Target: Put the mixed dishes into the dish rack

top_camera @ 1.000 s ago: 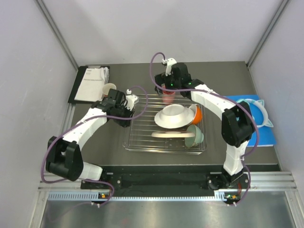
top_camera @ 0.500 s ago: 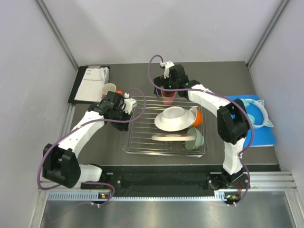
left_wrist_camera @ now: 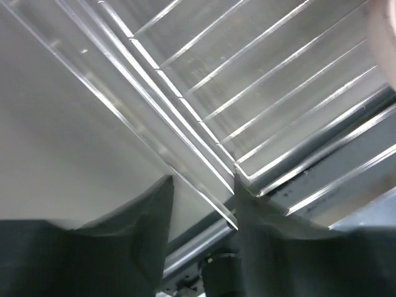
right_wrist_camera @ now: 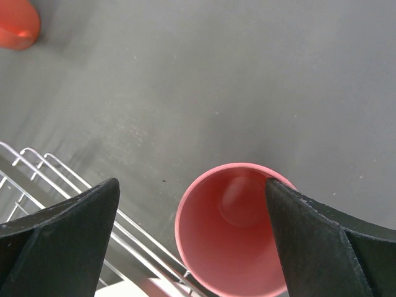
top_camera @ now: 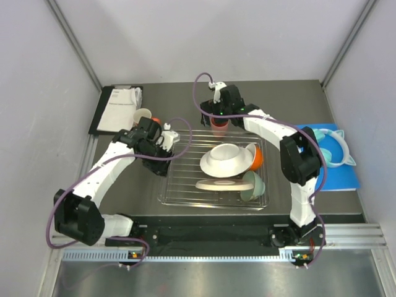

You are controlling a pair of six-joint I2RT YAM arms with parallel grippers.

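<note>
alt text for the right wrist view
An upright, empty pink cup seen from above, between the black fingers of the wide-open right gripper. Grey table behind, dish rack wires lower left, an orange-red object top left.

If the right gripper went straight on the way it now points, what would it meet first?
Probably the pink cup, standing upright below the open right gripper; depth is unclear.
</note>
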